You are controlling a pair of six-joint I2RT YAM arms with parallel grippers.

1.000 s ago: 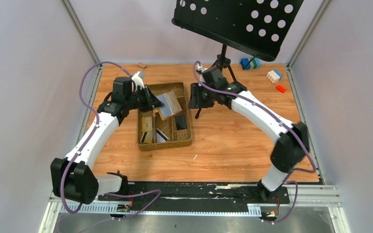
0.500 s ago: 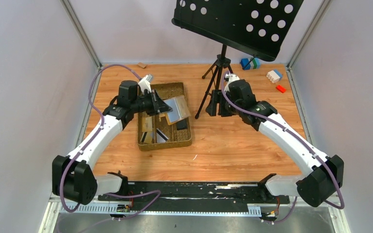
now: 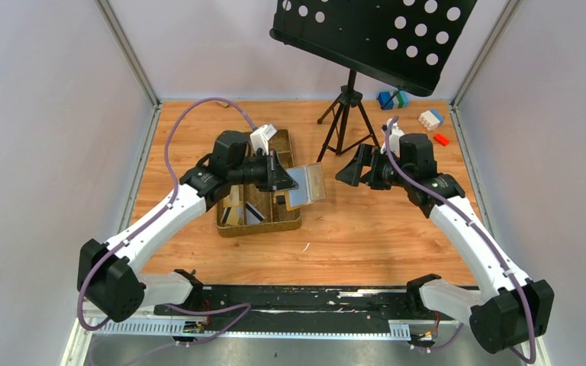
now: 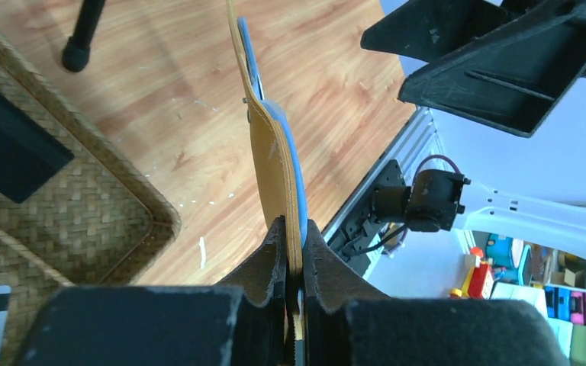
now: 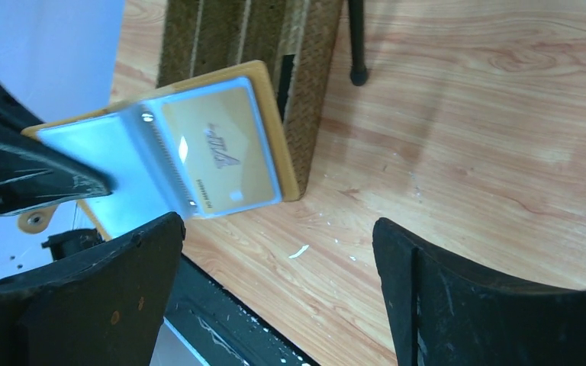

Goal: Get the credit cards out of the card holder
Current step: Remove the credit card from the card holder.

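Note:
My left gripper is shut on the edge of the mustard-yellow card holder, which hangs unfolded in the air over the tray's right rim. Seen edge-on, the card holder rises from between the pinching fingers of the left gripper. Its grey-blue inside faces my right arm, with a tan-gold credit card sitting in its pocket. My right gripper is wide open and empty, a short way to the holder's right, jaws pointing at it. Other cards lie in the tray: a tan one and a dark striped one.
The brown woven tray lies left of centre, with a black card in it. A tripod carries a black perforated plate at the back. Toy bricks lie at the back right, and a small wooden block at the back left.
The left arm carried the card holder rightward, from over the tray to past its right rim. The right arm swung right, turned toward the holder, and its jaws opened wide.

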